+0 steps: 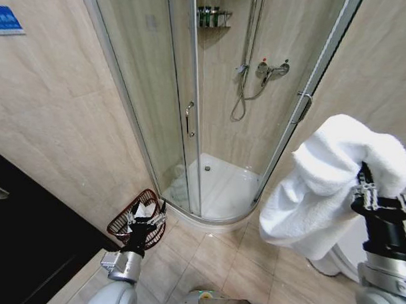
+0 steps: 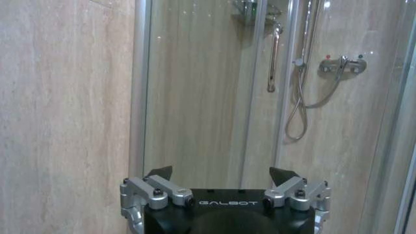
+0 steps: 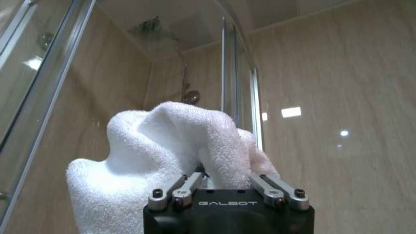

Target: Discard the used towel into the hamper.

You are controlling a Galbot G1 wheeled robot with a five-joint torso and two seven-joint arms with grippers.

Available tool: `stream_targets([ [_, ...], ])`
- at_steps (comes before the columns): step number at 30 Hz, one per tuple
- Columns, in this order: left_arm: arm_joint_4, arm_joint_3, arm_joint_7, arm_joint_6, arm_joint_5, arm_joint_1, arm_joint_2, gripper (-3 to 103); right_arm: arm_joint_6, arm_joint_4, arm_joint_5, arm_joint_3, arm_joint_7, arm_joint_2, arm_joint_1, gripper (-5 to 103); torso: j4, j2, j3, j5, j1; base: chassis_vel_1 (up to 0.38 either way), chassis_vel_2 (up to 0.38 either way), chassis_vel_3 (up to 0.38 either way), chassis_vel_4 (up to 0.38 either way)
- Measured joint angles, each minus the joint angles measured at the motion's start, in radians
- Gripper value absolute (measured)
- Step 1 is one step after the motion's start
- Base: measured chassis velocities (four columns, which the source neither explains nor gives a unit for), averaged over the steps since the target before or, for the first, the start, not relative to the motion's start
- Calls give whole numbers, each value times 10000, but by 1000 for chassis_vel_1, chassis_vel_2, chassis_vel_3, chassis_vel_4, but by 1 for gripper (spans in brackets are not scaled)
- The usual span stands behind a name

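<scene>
Right end effector (image 1: 366, 186) is clamped on the towel (image 1: 331, 181), held high at right. Left end effector (image 1: 144, 221) hangs spread and empty over the hamper (image 1: 119, 225), low left by the shower. Advise carrying the towel leftward, clear of the rim, before letting go.

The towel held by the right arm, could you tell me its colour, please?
Plain white towel; the head view shows it best.
</scene>
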Motion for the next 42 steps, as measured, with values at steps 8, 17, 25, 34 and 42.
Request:
stream_targets([
  [8, 0, 0, 0, 1, 0, 0, 0, 100, 0, -15, 14, 16, 6, -12, 4, 20, 2, 225, 116, 0, 107, 0, 0, 0, 0],
  [17, 0, -1, 0, 0, 0, 0, 0, 100, 0, -22, 25, 34, 17, -29, 12, 20, 2, 655, 349, 0, 305, 0, 0, 0, 0],
  [25, 0, 0, 0, 0, 0, 0, 0, 100, 0, -22, 31, 40, 19, -29, 9, 20, 2, 956, 510, -1, 445, 0, 0, 0, 0],
  [34, 0, 0, 0, 0, 0, 0, 0, 100, 0, -20, 37, 57, 27, -36, 7, 20, 2, 1164, 624, 0, 540, 0, 0, 0, 0],
  [42, 0, 0, 0, 0, 0, 0, 0, 100, 0, -9, 37, 41, 28, -32, 9, 20, 2, 1189, 639, 0, 552, 0, 0, 0, 0],
])
